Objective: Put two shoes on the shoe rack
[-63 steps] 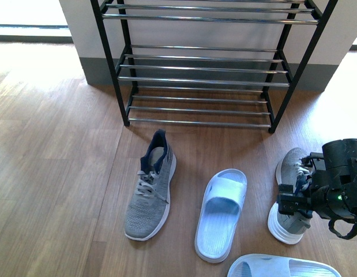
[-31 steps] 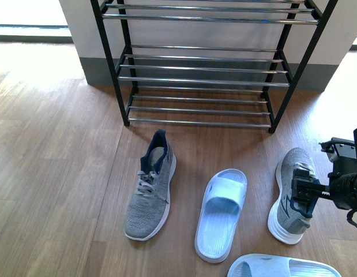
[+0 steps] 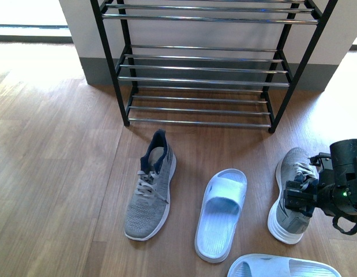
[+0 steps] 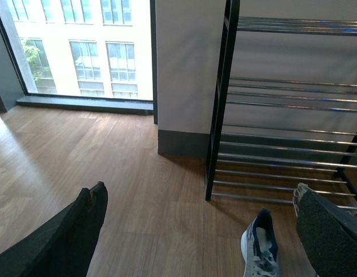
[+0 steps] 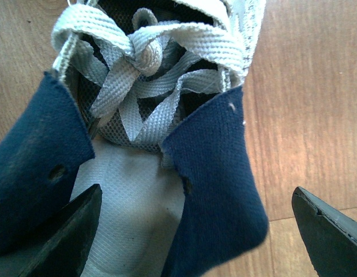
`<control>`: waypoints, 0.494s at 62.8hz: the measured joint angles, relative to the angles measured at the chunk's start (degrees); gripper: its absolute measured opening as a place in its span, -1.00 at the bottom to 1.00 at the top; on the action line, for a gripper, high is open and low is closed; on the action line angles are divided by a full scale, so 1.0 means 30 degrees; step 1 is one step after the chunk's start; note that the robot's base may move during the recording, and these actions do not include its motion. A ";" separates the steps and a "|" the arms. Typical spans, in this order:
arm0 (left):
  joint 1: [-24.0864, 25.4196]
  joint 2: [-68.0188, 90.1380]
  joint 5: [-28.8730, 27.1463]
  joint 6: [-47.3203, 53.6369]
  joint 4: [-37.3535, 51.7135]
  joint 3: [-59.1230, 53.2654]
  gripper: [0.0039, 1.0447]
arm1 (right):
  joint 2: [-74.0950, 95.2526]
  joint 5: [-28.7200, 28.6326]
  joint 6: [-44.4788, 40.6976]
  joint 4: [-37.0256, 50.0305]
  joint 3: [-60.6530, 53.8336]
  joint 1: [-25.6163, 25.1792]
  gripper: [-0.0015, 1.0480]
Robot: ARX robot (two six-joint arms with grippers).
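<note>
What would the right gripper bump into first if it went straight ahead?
Most likely the grey sneaker. The right gripper is open and aimed at it, with the shoe's dark blue collar between its fingers. How close is unclear.

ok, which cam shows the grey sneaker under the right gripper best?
Right wrist view: the sneaker fills the frame, laces, dark collar and insole clear, between the fingers of the open right gripper. Front view shows it partly covered by that gripper. Left wrist view shows only the other sneaker.

Warm wood-plank floor point(image 3: 51, 173) runs up to a pale wall point(image 4: 184, 57) with a grey skirting point(image 4: 181, 143). Daylight pours through a tall window point(image 4: 80, 49) facing another building point(image 4: 138, 63).
</note>
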 joint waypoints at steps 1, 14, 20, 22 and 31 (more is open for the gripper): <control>0.0000 0.0000 0.0007 0.0000 0.0000 0.0000 0.83 | 0.0029 -0.0015 0.0036 0.0029 0.0022 0.0036 0.79; 0.0000 0.0000 0.0000 0.0000 0.0000 0.0000 0.83 | 0.0146 -0.0415 0.0197 0.0051 0.0350 0.0845 0.14; 0.0000 0.0000 0.0000 0.0000 0.0000 0.0000 0.83 | 0.0153 -0.0357 0.0277 0.0051 0.0350 0.0882 -0.13; 0.0000 0.0000 0.0000 0.0000 0.0000 0.0000 0.83 | 0.0175 -0.0357 0.0284 0.0051 0.0350 0.0874 -0.20; 0.0000 0.0000 0.0000 0.0000 0.0000 0.0000 0.83 | 0.0204 -0.0284 0.0284 0.0073 0.0328 0.0852 -0.63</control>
